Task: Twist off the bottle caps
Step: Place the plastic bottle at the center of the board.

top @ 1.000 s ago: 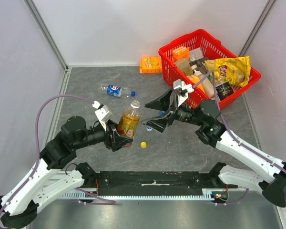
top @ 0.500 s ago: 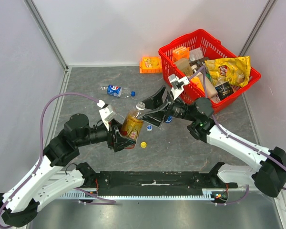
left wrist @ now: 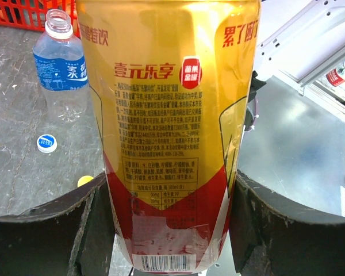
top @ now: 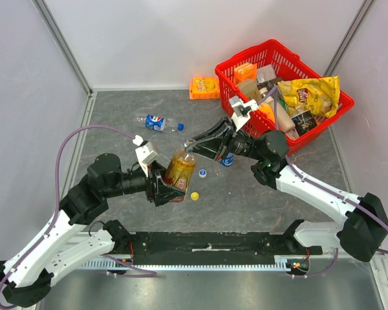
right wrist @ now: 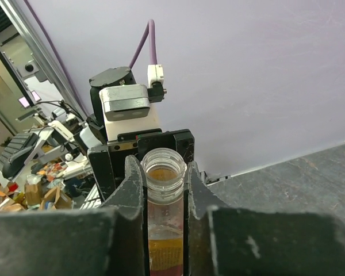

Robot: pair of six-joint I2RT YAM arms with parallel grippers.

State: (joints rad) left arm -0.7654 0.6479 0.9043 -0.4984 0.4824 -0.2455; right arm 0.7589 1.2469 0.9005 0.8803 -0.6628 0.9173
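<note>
The amber bottle (top: 179,166) with its red and gold label is in the air above the middle of the grey table (top: 116,110), gripped by both arms and leaning a little with its top toward the far right. The left gripper (top: 170,187) clasps the lower body, and in the left wrist view its two dark fingers (left wrist: 57,224) press against either side of the label. The right gripper (top: 191,146) comes in from the right and is closed on the bottle's neck. The right wrist view shows its fingers (right wrist: 132,184) tight against the clear neck, just below the threaded mouth, which is open with no cap on it. A yellow cap (top: 194,196) lies on the table just near-right of the amber bottle, and a whitish-blue cap (top: 202,172) lies a little farther back, to the bottle's right. An upright clear bottle (left wrist: 62,63) with a blue label stands beyond those caps, its mouth also open; in the top view it is mostly hidden under the right arm. Toward the far left, a second clear bottle (top: 155,121) lies on its side with a blue cap (top: 180,126) at its right end, and that cap looks screwed on. A red basket (top: 244,53) full of packets stands at the far right, with an orange box (top: 204,86) just to its left.
</note>
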